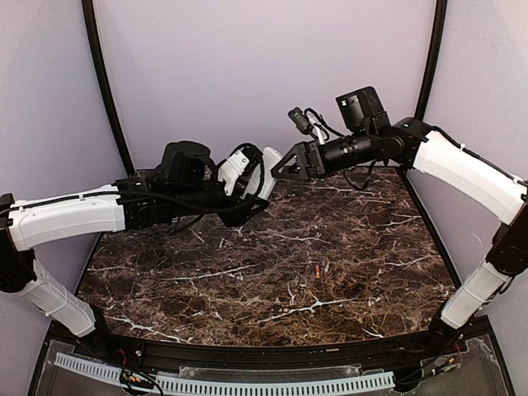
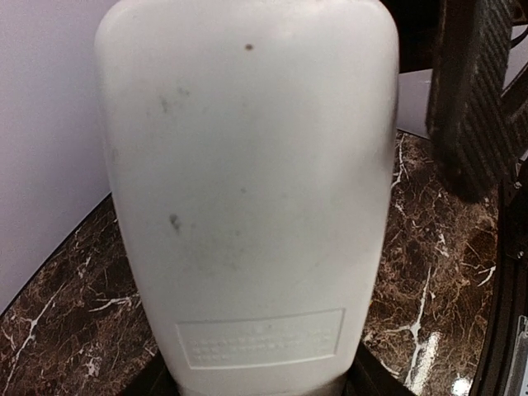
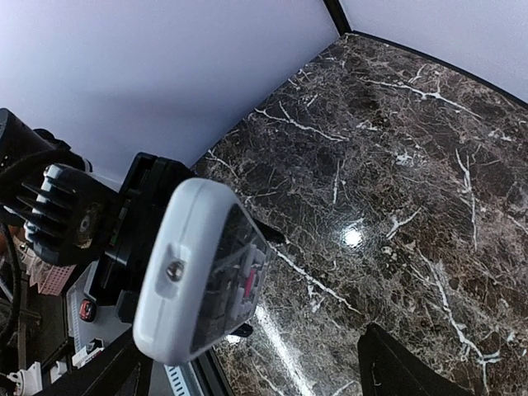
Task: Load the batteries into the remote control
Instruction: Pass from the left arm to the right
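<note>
White matte plastic fills the left wrist view: the remote control [image 2: 247, 190] shows us its plain back, smooth, faintly scuffed, rounded at the top, with a small embossed label low down. We see no open compartment on that face. The left gripper [image 1: 252, 175] clamps it by the lower end and holds it raised over the far side of the table [image 1: 206, 272]. We judge this is to present it to the other arm. From the right wrist we look at its end, with the dark glossy screen and a red button along one side. The right gripper [image 1: 282, 167] hangs just beside it, its dark fingers [image 3: 412, 367] spread apart and holding nothing. The batteries [image 1: 320, 268], slim cylinders and at least one orange-red, lie close together on the polished brown marble-patterned top.
</note>
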You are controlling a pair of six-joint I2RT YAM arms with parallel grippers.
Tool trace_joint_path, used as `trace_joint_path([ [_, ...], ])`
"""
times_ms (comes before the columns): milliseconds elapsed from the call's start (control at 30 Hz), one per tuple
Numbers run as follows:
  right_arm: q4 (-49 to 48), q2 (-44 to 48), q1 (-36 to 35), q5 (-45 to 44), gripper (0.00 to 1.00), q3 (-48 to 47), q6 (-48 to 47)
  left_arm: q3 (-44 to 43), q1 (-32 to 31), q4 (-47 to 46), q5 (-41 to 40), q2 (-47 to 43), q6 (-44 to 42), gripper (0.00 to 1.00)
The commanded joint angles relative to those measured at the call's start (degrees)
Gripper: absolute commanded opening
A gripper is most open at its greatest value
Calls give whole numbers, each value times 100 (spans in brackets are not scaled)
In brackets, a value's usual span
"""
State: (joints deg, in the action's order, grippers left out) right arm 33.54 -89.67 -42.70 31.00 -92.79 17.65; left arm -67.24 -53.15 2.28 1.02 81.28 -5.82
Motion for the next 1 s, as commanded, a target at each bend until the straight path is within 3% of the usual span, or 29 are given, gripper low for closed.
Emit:
trace_joint_path([
  [0,197,-125,-67,-161,83,-212,-43,-330,-163,510,-444,255,-359,37],
  [467,-5,-346,-81,281,51,41,-2,-493,-365,493,-297,487,-732,35],
  [800,80,-385,-81,390,45,295,-8,-540,-375,619,-546,580,-828,34],
  [967,140,-392,-80,401,33,284,-60,-580,-383,673,-497,636,-871,34],
])
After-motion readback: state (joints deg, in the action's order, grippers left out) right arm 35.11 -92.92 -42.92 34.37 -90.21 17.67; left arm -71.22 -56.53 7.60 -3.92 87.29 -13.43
